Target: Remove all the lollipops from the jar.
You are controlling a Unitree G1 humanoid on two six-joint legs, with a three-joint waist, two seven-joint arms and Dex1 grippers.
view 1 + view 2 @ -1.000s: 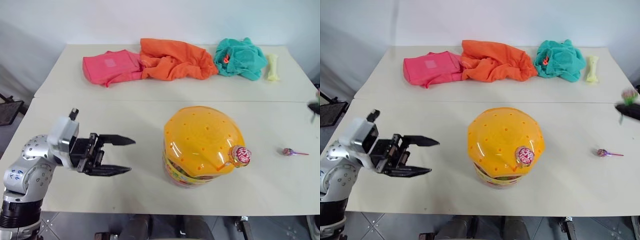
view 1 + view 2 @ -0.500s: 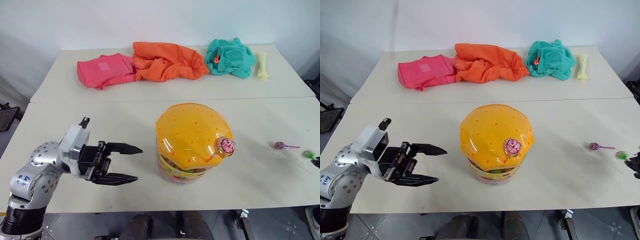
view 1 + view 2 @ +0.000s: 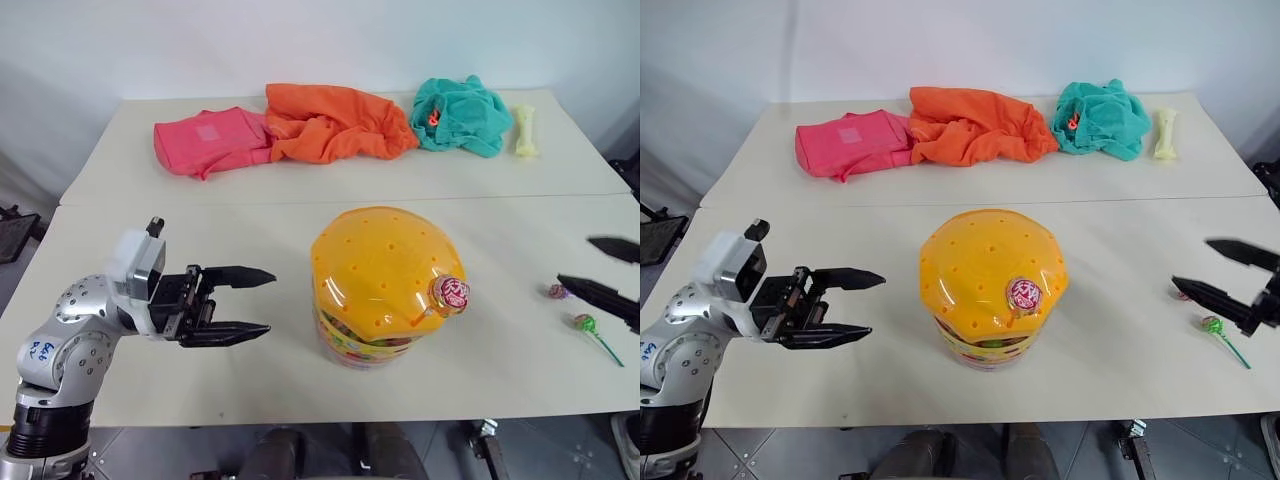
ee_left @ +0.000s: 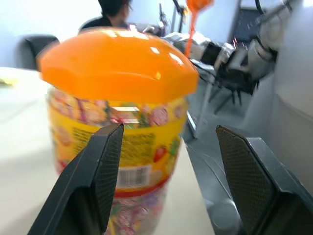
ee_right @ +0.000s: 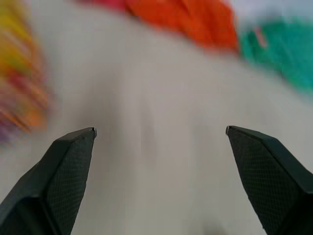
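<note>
Jar (image 3: 385, 290) stands upright near the front middle of the tabletop (image 3: 250, 240), orange domed lid (image 3: 380, 265) on. One lollipop (image 3: 451, 293) in a red-and-white swirl wrapper sticks out of the lid on the jar's right side, on an orange stick. More wrapped sweets show through the clear wall under the lid in the left wrist view.

Two lollipops lie on the tabletop, well right of the jar. One with a green stick (image 3: 592, 331) lies just in front of the right claw (image 3: 598, 268). The other, pinkish (image 3: 556, 291), lies partly hidden behind that claw's nearer finger; whether it touches the finger cannot be told.

Right claw: fingers spread wide, nothing between them, pointing left toward the jar from the right edge of the head views. It hovers above the two loose lollipops, well apart from the jar.

Left claw (image 3: 250, 303): fingers spread, empty, pointing right at the jar from its left side, roughly level with the printed band. A clear gap of bare tabletop lies between fingertips and jar.

Along the far side of the tabletop: pink cloth (image 3: 210, 140), orange cloth (image 3: 335, 122), teal cloth (image 3: 462, 115), small pale yellow item (image 3: 524, 130).
</note>
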